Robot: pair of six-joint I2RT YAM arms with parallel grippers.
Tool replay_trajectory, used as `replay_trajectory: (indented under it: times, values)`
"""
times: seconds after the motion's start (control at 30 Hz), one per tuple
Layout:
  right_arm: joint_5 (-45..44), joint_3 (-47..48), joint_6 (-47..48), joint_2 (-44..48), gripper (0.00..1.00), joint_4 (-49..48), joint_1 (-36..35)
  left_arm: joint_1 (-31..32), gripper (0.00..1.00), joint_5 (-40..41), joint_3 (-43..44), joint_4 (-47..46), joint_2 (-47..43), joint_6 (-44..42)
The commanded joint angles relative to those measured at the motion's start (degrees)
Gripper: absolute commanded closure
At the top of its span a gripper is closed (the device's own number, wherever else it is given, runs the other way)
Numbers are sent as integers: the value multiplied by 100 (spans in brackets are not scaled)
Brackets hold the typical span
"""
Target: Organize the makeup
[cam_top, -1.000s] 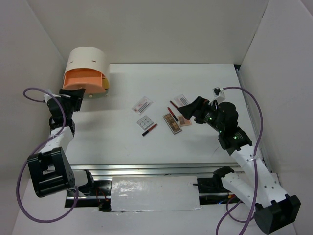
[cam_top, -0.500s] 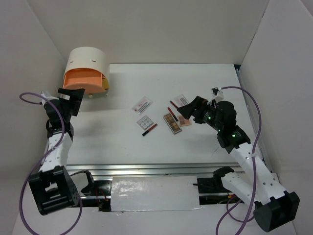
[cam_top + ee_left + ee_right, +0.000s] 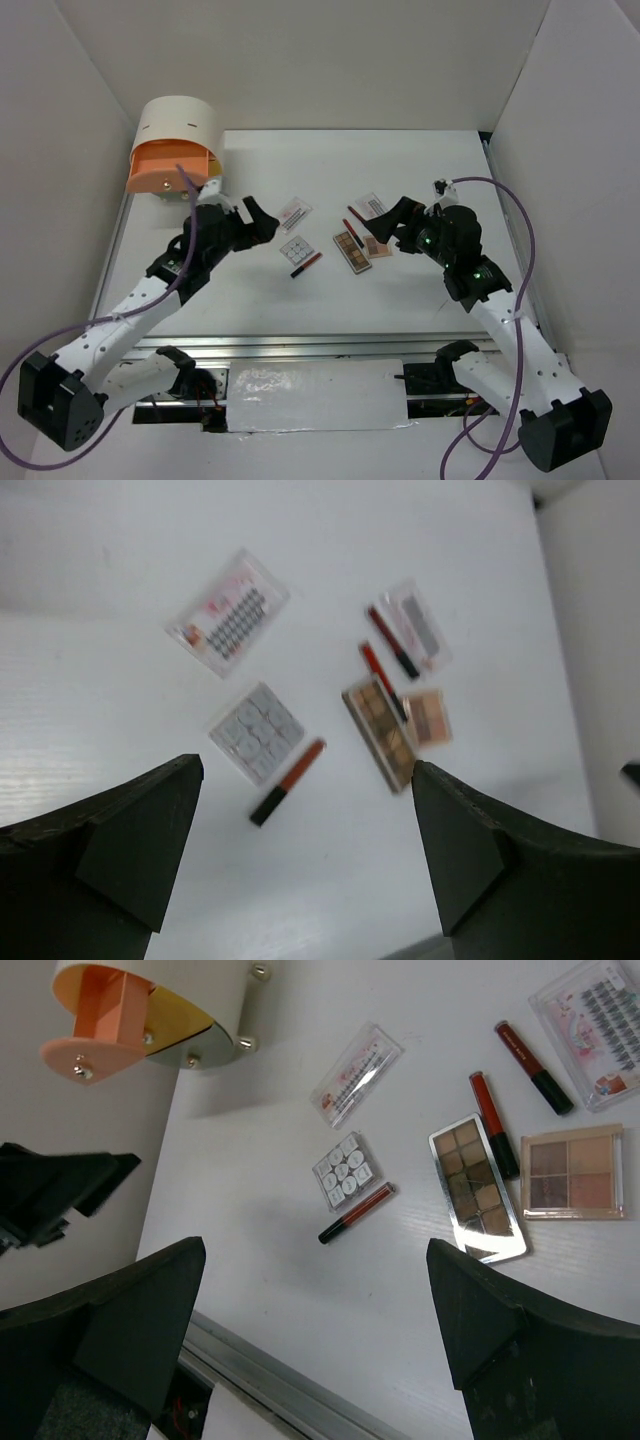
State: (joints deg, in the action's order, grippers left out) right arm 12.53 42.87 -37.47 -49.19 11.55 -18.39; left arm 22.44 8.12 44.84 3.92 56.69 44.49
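Observation:
The makeup lies in the middle of the table: a white printed sachet (image 3: 291, 213), a white square palette (image 3: 296, 248), a red and black pencil (image 3: 306, 264), a long brown palette (image 3: 351, 252), a small brown palette (image 3: 377, 247), two red pencils (image 3: 352, 226) and a second sachet (image 3: 370, 205). My left gripper (image 3: 262, 222) is open and empty, hovering just left of the first sachet. In its wrist view (image 3: 305, 800) the white palette (image 3: 257, 731) and pencil (image 3: 288, 781) lie below it. My right gripper (image 3: 385, 222) is open and empty above the brown palettes (image 3: 475, 1187).
The rounded cream drawer box (image 3: 180, 130) stands at the far left with its orange drawer (image 3: 165, 172) pulled out. It also shows in the right wrist view (image 3: 150, 1000). White walls enclose the table on three sides. A metal rail (image 3: 300, 345) runs along the near edge.
My left arm has swung right, from the orange drawer at the far left to beside the makeup in the middle. The right arm has barely moved.

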Motion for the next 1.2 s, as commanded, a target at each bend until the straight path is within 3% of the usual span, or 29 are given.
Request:
replay_trajectory:
  times: [0.0,0.17,0.4,0.53,0.8,1.17]
  values:
    - [-199,309,135,365,0,154,-15,708,1,385,113,276,325,-818]
    - [-278,345,161,770,0,374,-6,990,1,-759,-327,-340,982,-1319]
    - [-471,336,302,1043,0,726,2,2449,1,-101,226,-6,2038,-1996]
    - [-463,257,311,1175,0,735,-6,2564,6,330,577,222,3056,-2085]
    - [-445,248,390,1192,0,805,11,2573,8,866,955,302,3568,-2093]
    - [-480,230,460,1227,0,840,2,2573,17,1016,1440,399,4456,-1979]
